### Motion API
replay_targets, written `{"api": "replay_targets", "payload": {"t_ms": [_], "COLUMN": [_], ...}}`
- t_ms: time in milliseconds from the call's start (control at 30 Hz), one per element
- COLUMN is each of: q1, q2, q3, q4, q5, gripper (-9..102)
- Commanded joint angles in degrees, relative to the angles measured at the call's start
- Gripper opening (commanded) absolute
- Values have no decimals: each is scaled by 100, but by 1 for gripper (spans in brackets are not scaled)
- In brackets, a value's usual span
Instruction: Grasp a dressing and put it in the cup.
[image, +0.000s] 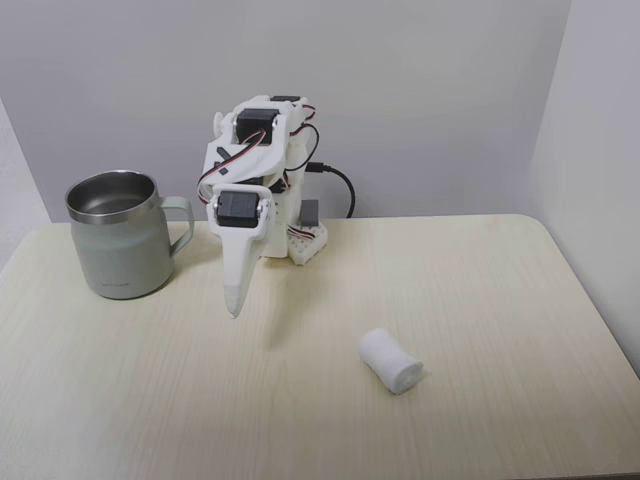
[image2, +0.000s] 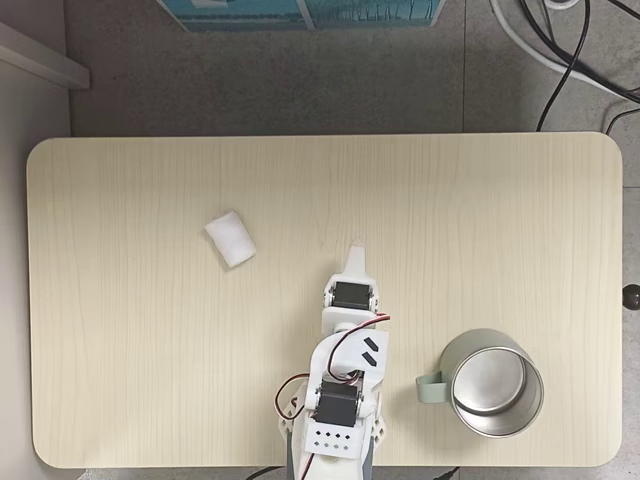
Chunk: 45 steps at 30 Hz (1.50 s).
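Note:
The dressing is a small white gauze roll lying on its side on the wooden table, front right in a fixed view and upper left in the top-down fixed view. The cup is a pale grey-green mug with a steel rim, standing upright with its handle turned toward the arm. My white gripper hangs between the two, pointing down just above the table. Its fingers lie together, shut on nothing. It is well apart from both the roll and the mug.
The arm's base sits at the table's back edge with a black cable behind it. A wall closes in the right side in a fixed view. Cables and a teal box lie on the floor beyond the table.

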Motion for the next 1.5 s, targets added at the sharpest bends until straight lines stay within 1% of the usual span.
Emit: {"api": "replay_targets", "payload": {"t_ms": [0,767,900,967,1167,1333,1467], "q1": [9,-70,-105,-105,-422,-800,-1230], "q2": [-44,-44,-44,-44,132,1547,2979], "q3": [70,44,308,589,1986,3665,4834], "q4": [-70,-167,-176,-105,606,1107,1564], "q5": [9,-53,-114,-123,-220,-571,-1600], "gripper": [0,0,0,0,0,0,2]}}
